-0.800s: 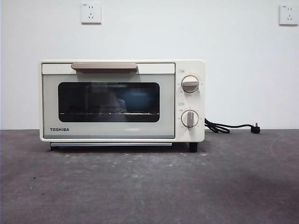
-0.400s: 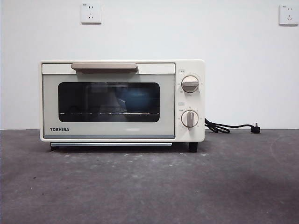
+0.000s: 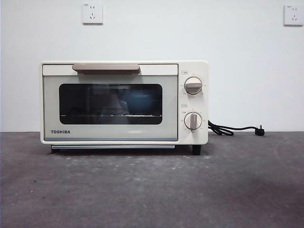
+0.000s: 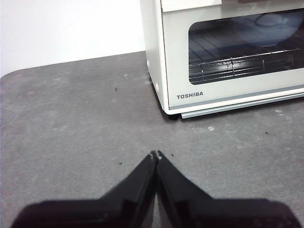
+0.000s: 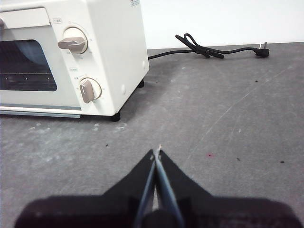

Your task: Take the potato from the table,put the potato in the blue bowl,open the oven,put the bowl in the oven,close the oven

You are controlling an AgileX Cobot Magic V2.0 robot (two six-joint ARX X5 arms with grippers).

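Blue bowl (image 3: pixel 137 100), seemingly one, inside one shut oven (image 3: pixel 124 102).

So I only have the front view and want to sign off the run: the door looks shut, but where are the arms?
Observer: Both wait back from the oven. The left gripper hangs over bare table, jaws shut, empty.
Operator: And the right one?
Observer: The right gripper is also shut and empty, off the oven's knob side.
Operator: Is the bowl really inside?
Observer: Yes, the left wrist view shows the blue bowl on the rack behind the glass. The potato isn't visible.
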